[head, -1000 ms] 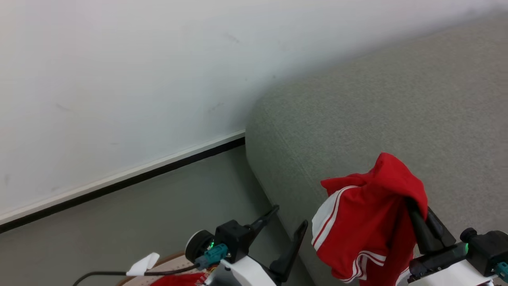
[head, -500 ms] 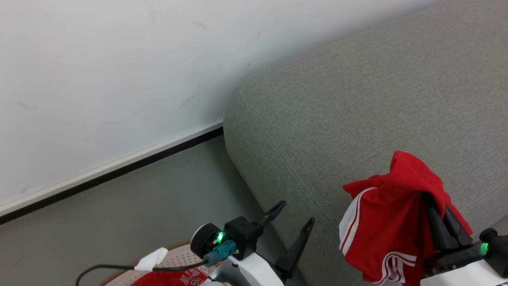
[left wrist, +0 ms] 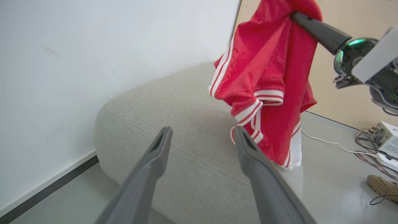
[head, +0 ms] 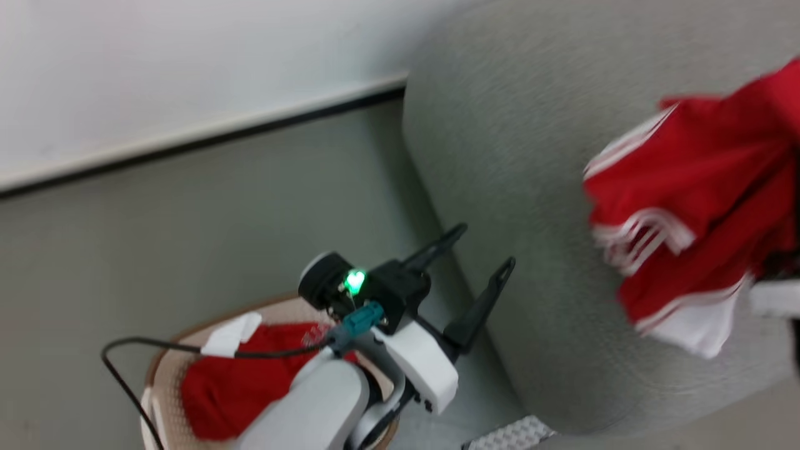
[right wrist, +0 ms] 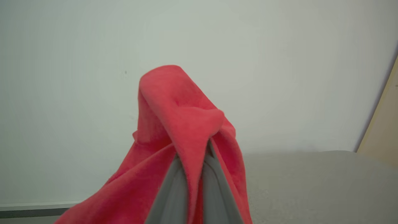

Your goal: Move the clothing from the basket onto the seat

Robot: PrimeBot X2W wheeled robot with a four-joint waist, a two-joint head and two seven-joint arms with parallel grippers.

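My right gripper (right wrist: 199,161) is shut on a bright red garment with white stripe trim (head: 687,206). The garment hangs from its fingers above the light grey sofa (head: 512,156), its lower hem near the seat's front edge. From the left wrist, the same garment (left wrist: 267,62) dangles off a dark finger (left wrist: 320,29) over the sofa (left wrist: 174,124). My left gripper (head: 486,245) stands open with nothing in it beside the sofa's rounded corner. Below it, the cream basket with a brown rim (head: 156,375) holds another red garment (head: 225,381), partly hidden by my left forearm.
A white wall with a dark baseboard (head: 250,128) runs behind the grey floor (head: 187,231). On the floor beyond the sofa lie a white box with tangled cables (left wrist: 387,137) and a tan shoe (left wrist: 382,185). A black cable (head: 125,369) loops off my left arm.
The head camera has tipped down, so the basket and its red garment now show more fully. The right gripper has carried the striped garment higher and further over the sofa.
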